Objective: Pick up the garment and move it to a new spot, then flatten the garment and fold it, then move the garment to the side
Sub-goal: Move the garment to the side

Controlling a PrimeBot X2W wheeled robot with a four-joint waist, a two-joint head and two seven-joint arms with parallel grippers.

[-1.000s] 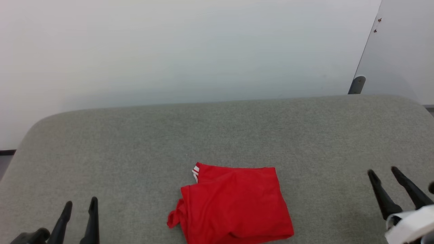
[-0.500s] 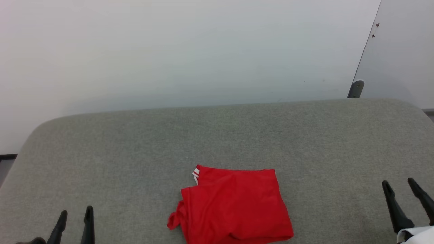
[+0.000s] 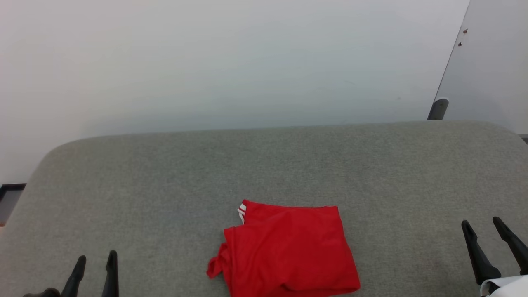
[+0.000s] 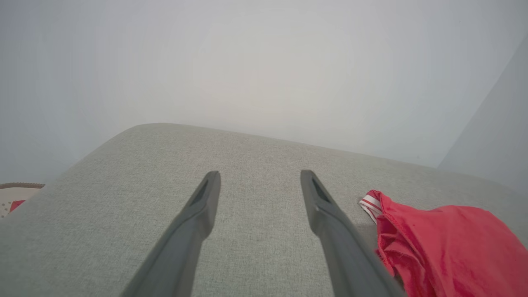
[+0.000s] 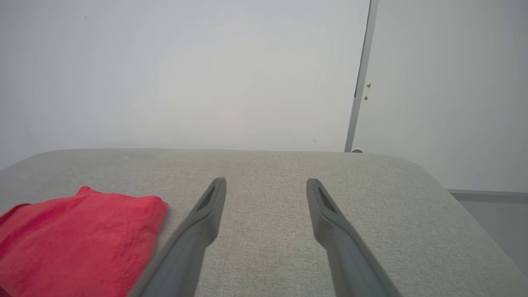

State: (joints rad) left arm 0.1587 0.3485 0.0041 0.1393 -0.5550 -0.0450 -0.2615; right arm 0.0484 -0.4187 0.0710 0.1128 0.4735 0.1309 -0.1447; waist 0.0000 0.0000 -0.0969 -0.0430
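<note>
At the near left corner of the grey upholstered bench (image 3: 165, 185), the left gripper (image 3: 95, 255) has sunk a little lower and closer to the robot than a second ago. Its two long dark fingers are spread wide, with nothing between them.

In the middle, close to the near edge, the bright red soft fabric garment (image 3: 288, 251) lies on the bench as a compact, roughly square folded packet. A bit of red-and-white striped trim (image 3: 241, 211) peeks out at its far left corner, and a small knot of cloth bunches at its left side. It sits on the same patch of bench as before; only the view has drifted slightly.

On the right, the right gripper (image 3: 480, 220) has hardly moved and stays by the near right edge. Its fingers are also wide apart and empty, well clear of the cloth.

Both arms are clear of the cloth and the garment is already folded, so I judge the fold finished. What seems left is shifting the packet to the side.
</note>
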